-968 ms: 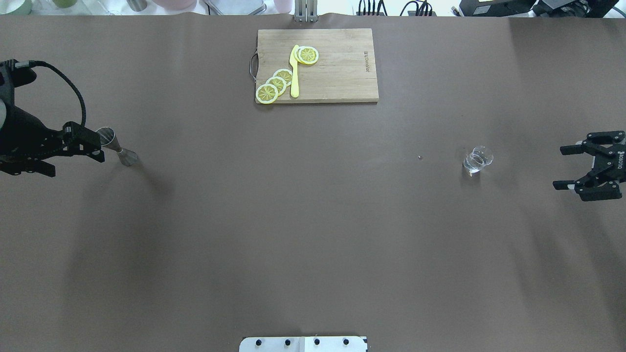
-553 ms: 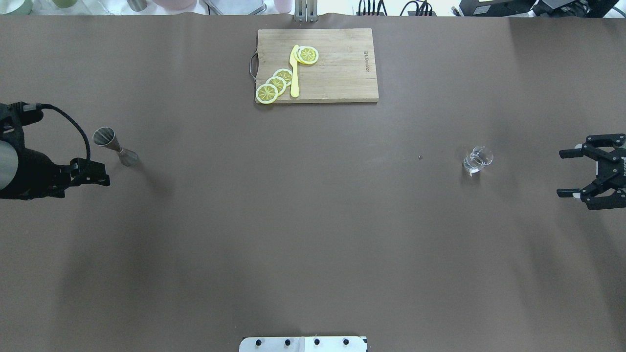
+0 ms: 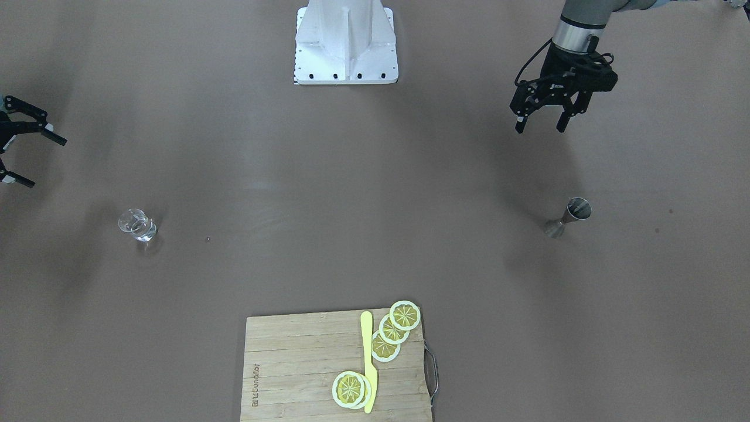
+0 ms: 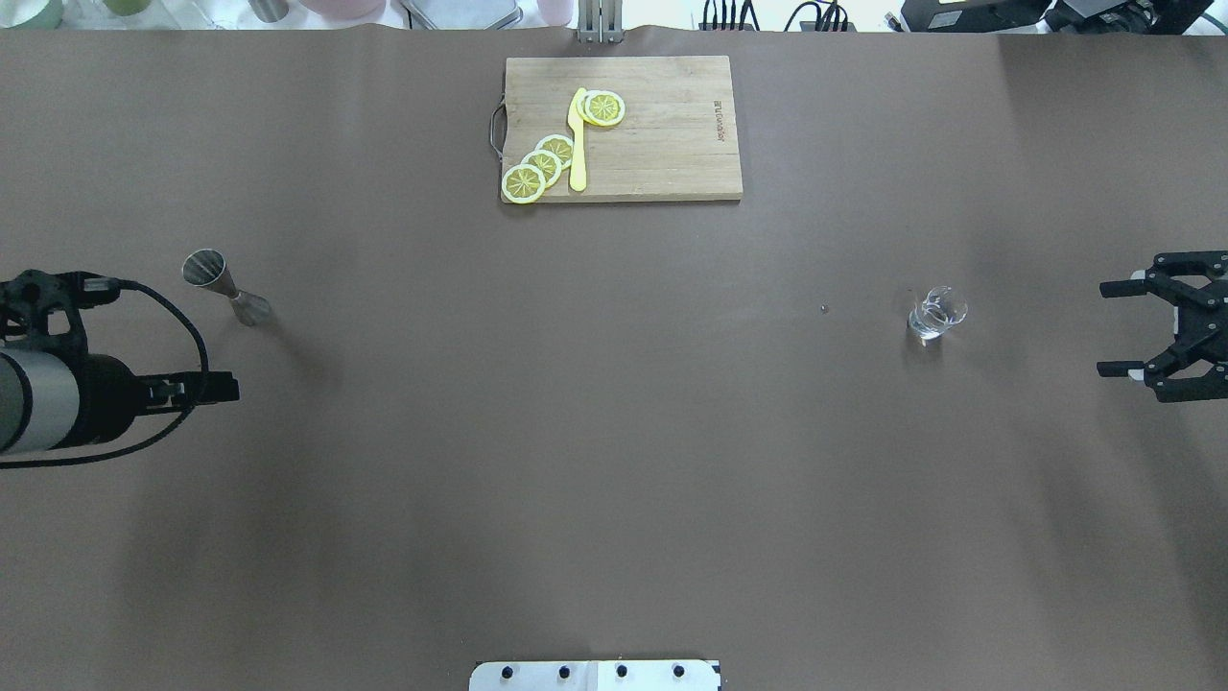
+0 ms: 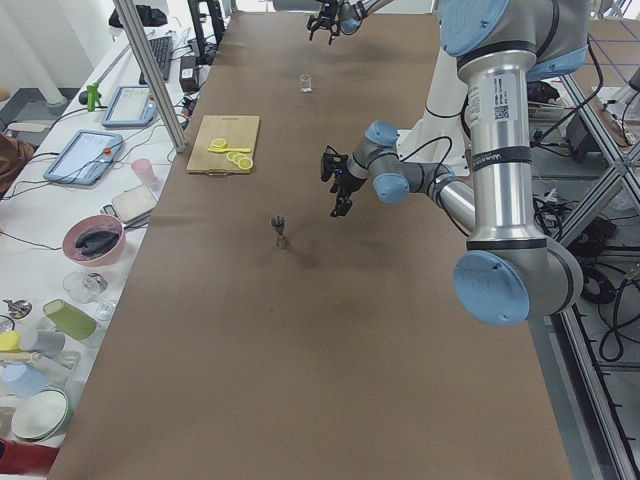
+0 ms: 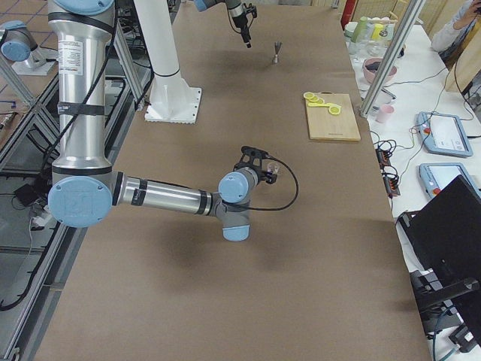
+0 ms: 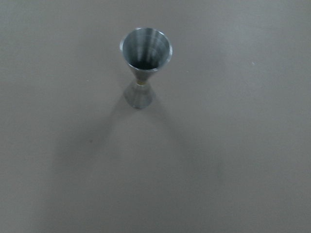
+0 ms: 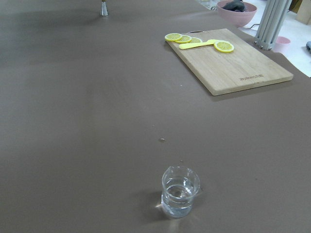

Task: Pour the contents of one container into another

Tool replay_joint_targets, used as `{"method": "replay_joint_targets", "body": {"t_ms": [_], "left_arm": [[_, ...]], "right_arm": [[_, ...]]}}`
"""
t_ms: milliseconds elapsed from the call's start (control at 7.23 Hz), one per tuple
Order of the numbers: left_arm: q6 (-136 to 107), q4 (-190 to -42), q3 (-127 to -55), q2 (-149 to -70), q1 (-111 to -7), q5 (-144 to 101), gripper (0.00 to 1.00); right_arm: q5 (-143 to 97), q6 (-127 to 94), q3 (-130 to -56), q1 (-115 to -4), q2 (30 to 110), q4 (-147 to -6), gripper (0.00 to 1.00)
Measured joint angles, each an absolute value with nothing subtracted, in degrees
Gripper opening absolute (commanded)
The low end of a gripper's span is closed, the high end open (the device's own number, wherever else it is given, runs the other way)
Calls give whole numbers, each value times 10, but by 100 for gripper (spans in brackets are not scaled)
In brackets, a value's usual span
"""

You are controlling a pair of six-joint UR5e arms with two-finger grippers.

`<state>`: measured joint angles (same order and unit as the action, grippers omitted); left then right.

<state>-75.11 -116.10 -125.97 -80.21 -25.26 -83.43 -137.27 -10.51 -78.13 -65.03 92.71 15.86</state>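
From across the worktop (image 3: 375,193), the left tool (image 3: 540,129) hangs with its fingers spread and nothing between them. It is well apart from the steel jigger (image 3: 567,217), which stands upright, farther from the robot's base. At the other end the right tool (image 3: 48,164) is also spread wide and empty, apart from the small clear drinking glass (image 3: 138,225). A wooden cutting board (image 3: 293,363) carries lemon slices (image 3: 405,315) and a yellow knife (image 3: 368,363).

From overhead, the jigger stands at the left end and the glass at the right end, each alone on bare worktop. The board lies at the far middle edge.

The left wrist camera looks down into the jigger's round mouth.

The right wrist camera shows the glass upright, close in front, with a little clear liquid in it. The board lies beyond it.

From the left end, the near arm's tool hangs beside the jigger without touching it.
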Motion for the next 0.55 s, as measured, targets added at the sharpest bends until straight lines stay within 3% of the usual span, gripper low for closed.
{"method": "replay_joint_targets", "body": {"t_ms": [553], "left_arm": [[-750, -1148, -1232, -812, -218, -696, 98]], "right_arm": [[-1330, -64, -741, -634, 897, 164, 100]]}}
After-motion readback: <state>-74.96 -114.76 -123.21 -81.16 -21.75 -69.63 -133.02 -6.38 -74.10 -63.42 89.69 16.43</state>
